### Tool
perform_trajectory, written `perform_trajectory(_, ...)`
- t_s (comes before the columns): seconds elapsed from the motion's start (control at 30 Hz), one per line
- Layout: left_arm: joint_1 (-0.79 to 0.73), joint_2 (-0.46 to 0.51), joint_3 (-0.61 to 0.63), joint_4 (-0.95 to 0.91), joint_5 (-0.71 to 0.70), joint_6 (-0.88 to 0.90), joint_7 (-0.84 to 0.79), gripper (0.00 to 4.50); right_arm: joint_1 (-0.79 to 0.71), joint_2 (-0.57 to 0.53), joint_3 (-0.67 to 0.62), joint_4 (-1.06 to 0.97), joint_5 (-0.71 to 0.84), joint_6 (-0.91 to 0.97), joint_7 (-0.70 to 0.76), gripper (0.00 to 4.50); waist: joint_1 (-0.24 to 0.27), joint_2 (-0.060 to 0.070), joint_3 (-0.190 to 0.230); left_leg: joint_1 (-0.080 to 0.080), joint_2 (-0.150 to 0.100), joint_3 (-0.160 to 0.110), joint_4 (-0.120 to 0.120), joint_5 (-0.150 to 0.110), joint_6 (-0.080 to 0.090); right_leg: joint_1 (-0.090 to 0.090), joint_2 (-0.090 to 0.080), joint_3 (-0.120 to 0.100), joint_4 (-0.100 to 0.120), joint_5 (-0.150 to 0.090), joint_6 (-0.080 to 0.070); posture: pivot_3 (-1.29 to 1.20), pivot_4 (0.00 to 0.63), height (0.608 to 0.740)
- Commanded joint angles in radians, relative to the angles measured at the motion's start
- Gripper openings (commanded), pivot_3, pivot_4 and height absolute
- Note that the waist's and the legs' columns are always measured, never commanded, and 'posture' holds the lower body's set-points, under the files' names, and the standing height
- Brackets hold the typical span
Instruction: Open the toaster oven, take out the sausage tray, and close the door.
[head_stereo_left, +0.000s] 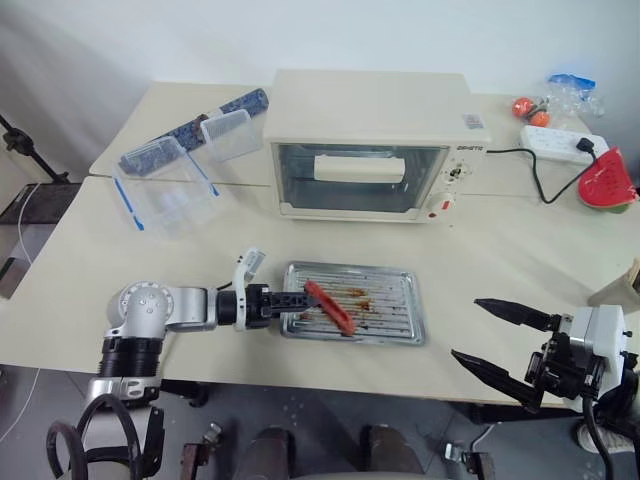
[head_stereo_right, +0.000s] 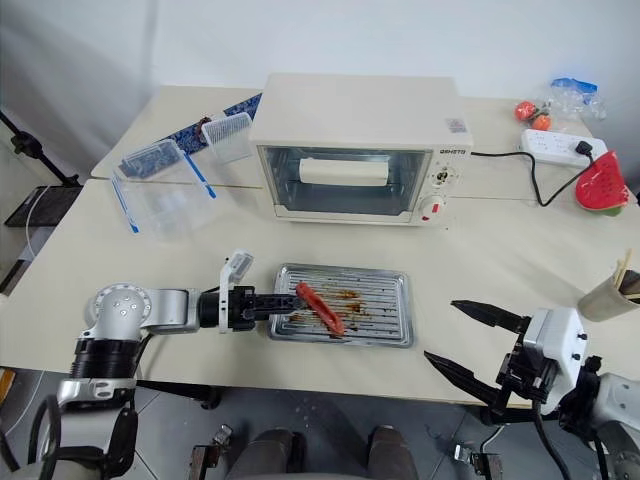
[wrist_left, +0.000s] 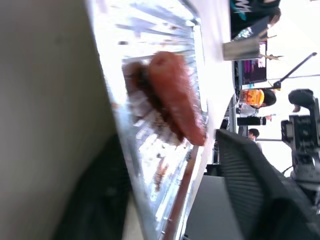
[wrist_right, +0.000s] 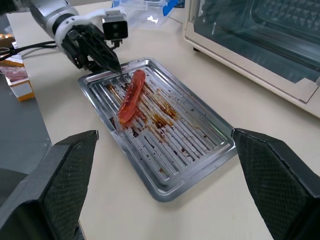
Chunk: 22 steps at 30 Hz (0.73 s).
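So the right hand (head_stereo_left: 498, 338) hovers over the desk near its near edge with its two black fingers spread wide and nothing between them. The sausage tray (head_stereo_left: 385, 310) sits flat on the desk, off to that hand's left and a little farther out. The left hand (head_stereo_left: 296, 300) is right at the tray's other short end, fingertips at the rim, just beside the red sausage (head_stereo_left: 330, 306) lying at a slant on the ridged, grease-stained bottom. From the left wrist view the fingers sit either side of the tray's rim with a gap showing, so it looks loosened rather than clamped, but I honestly can't tell for sure. Beyond the tray, farther from both hands, the toaster oven (head_stereo_left: 370, 105) stands on the desk with the door (head_stereo_left: 355, 178) shut, cream handle bar across the glass. Out past the left hand there's a clear plastic container (head_stereo_left: 165, 195) with blue clips, and past the right hand a power strip (head_stereo_left: 560, 143) and a watermelon slice (head_stereo_left: 607, 180).
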Motion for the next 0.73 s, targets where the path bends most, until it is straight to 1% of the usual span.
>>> perform_trajectory(0.03, 0.079, 0.13, 0.009, -0.118, 0.074, -0.105, -0.146, 4.13, -0.019, -0.02, 0.013, 0.019, -0.004, -0.015, 0.029, 4.5, -0.013, 0.0, 0.0, 0.001, 0.0, 0.0, -0.002, 0.0, -0.001, 0.0, 0.0, 0.0, 0.0, 0.0, -0.001, 0.0, 0.15, 0.74)
perform_trajectory(0.07, 0.105, 0.162, 0.015, -0.145, 0.094, -0.154, -0.193, 4.43, -0.025, -0.023, 0.018, 0.03, -0.01, -0.021, 0.039, 4.5, -0.015, 0.0, 0.0, 0.001, 0.0, 0.001, -0.004, 0.001, -0.001, -0.001, 0.001, 0.0, -0.001, -0.001, -0.001, 0.0, 0.15, 0.74)
perform_trajectory(0.1, 0.154, 0.216, 0.02, -0.192, 0.141, -0.268, -0.299, 4.47, -0.037, -0.026, 0.026, 0.046, -0.02, -0.033, 0.049, 4.5, -0.016, 0.0, 0.0, 0.002, 0.0, 0.001, -0.005, 0.001, -0.001, -0.001, 0.001, 0.0, -0.001, -0.001, -0.002, 0.0, 0.15, 0.74)
perform_trajectory(0.17, 0.248, 0.294, 0.06, -0.245, 0.22, -0.48, -0.484, 4.47, -0.06, -0.027, 0.035, 0.077, -0.031, -0.052, 0.069, 4.5, -0.024, 0.0, 0.0, 0.002, 0.002, 0.002, -0.006, 0.0, -0.002, -0.002, 0.001, 0.0, -0.002, -0.001, -0.003, 0.0, 0.15, 0.74)
perform_trajectory(0.23, 0.307, 0.33, 0.088, -0.245, 0.269, -0.609, -0.583, 4.47, -0.08, -0.026, 0.041, 0.102, -0.039, -0.072, 0.083, 4.5, -0.019, 0.001, 0.001, 0.001, 0.002, 0.002, -0.008, 0.0, -0.002, -0.002, 0.0, -0.001, -0.006, -0.001, -0.004, 0.0, 0.15, 0.74)
perform_trajectory(0.27, 0.336, 0.331, 0.141, -0.235, 0.265, -0.665, -0.628, 4.47, -0.099, -0.02, 0.044, 0.123, -0.041, -0.08, 0.08, 4.5, -0.013, 0.001, 0.001, 0.0, 0.002, 0.002, -0.008, 0.0, -0.001, -0.002, -0.001, -0.001, -0.008, -0.001, -0.004, 0.0, 0.15, 0.74)
perform_trajectory(0.37, 0.513, 0.373, 0.255, -0.22, 0.408, -0.965, -0.793, 4.47, -0.134, -0.026, 0.075, 0.163, -0.053, -0.115, 0.129, 4.5, -0.011, 0.001, 0.001, -0.001, 0.002, 0.002, -0.008, -0.003, 0.001, -0.001, -0.004, -0.001, -0.012, -0.001, -0.005, 0.0, 0.15, 0.74)
perform_trajectory(0.43, 0.576, 0.364, 0.314, -0.188, 0.477, -1.114, -0.812, 4.47, -0.178, -0.035, 0.092, 0.193, -0.069, -0.149, 0.158, 4.5, -0.012, 0.002, 0.001, -0.002, 0.003, 0.002, -0.009, -0.005, 0.001, 0.0, -0.008, -0.002, -0.016, -0.001, -0.005, 0.0, 0.15, 0.74)
perform_trajectory(0.5, 0.598, 0.351, 0.347, -0.17, 0.525, -1.206, -0.796, 4.47, -0.213, -0.041, 0.105, 0.225, -0.091, -0.185, 0.178, 4.5, -0.011, 0.002, 0.001, -0.002, 0.003, 0.003, -0.009, -0.007, 0.002, -0.001, -0.01, -0.009, -0.017, -0.001, -0.005, 0.0, 0.15, 0.74)
perform_trajectory(0.6, 0.587, 0.343, 0.368, -0.132, 0.556, -1.251, -0.76, 4.47, -0.249, -0.043, 0.128, 0.269, -0.122, -0.237, 0.21, 4.5, -0.001, 0.002, 0.001, -0.005, 0.001, 0.002, -0.008, -0.008, 0.004, -0.001, -0.016, -0.028, -0.017, -0.001, -0.005, 0.0, 0.15, 0.74)
perform_trajectory(0.67, 0.557, 0.34, 0.372, -0.079, 0.576, -1.27, -0.727, 4.47, -0.265, -0.048, 0.157, 0.304, -0.153, -0.295, 0.256, 4.5, 0.0, 0.002, 0.001, -0.005, 0.001, 0.003, -0.007, -0.009, 0.005, 0.0, -0.016, -0.032, -0.016, -0.001, -0.004, 0.0, 0.15, 0.74)
perform_trajectory(0.73, 0.539, 0.333, 0.37, -0.058, 0.614, -1.347, -0.709, 4.47, -0.272, -0.044, 0.162, 0.324, -0.158, -0.311, 0.261, 4.5, -0.001, 0.002, 0.001, -0.004, 0.001, 0.003, -0.006, -0.01, 0.006, 0.0, -0.017, -0.039, -0.013, 0.0, -0.003, 0.0, 0.15, 0.74)
